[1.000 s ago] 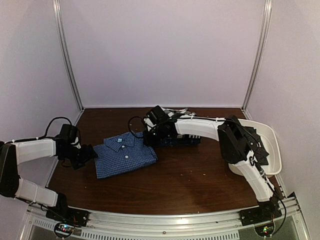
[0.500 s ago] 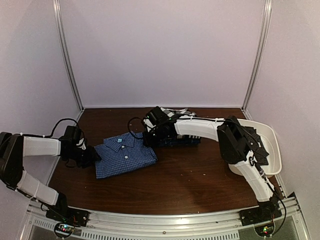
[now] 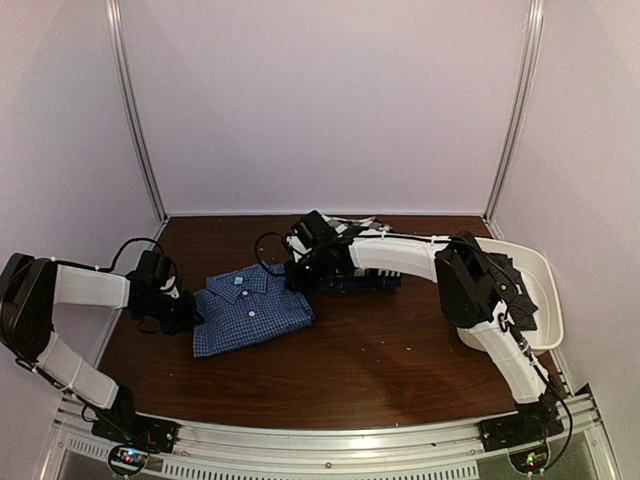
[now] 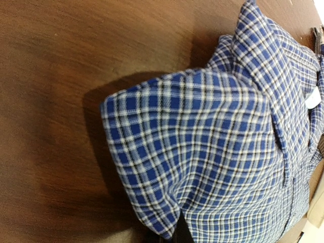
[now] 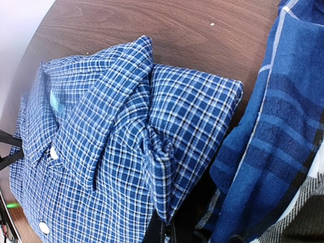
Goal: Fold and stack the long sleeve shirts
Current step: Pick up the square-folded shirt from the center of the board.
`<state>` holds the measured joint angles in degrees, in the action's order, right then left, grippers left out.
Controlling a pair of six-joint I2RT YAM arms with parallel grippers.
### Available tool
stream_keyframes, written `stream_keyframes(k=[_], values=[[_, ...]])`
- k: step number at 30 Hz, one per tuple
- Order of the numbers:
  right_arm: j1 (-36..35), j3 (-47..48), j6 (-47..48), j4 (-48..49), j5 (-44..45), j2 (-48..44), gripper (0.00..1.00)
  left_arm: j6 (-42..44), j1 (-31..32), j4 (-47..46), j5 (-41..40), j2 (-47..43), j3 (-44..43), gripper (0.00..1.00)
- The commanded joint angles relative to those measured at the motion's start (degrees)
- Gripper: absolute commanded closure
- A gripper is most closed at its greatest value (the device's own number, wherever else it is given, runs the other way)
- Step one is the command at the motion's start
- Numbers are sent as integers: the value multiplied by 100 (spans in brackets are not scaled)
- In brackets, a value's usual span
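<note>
The folded blue-and-white fine-check shirt (image 3: 250,308) lies collar up, left of the table's middle. My left gripper (image 3: 188,312) is shut on its left shoulder edge, where a fold of check cloth (image 4: 167,167) bunches into the dark fingertips (image 4: 181,234). My right gripper (image 3: 298,278) is shut on the shirt's opposite shoulder corner, and the cloth (image 5: 167,152) puckers into the pinch (image 5: 168,229). Right behind it lies a dark blue shirt (image 3: 365,282) (image 5: 273,126). A black-and-white check one (image 3: 352,222) (image 5: 304,223) shows beyond that.
A white plastic tub (image 3: 550,280) stands at the table's right edge, behind the right arm's elbow. Brown tabletop (image 3: 350,360) stretches in front of the shirts. White walls with metal corner posts close the back and sides.
My left gripper has slid right to the check shirt's left edge and closed on it. The right gripper and the shirts have stayed where they were.
</note>
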<state>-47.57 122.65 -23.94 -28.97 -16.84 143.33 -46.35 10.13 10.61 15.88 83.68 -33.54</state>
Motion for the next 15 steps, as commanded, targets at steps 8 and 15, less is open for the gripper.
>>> stream_keyframes(k=[8,15], values=[[-123,179,-47,51,-155,-568,100,-104,122,981,-322,-1147,-739,100],[-216,163,-122,74,-329,-1021,100,-43,277,1736,-650,-1643,-1178,100]])
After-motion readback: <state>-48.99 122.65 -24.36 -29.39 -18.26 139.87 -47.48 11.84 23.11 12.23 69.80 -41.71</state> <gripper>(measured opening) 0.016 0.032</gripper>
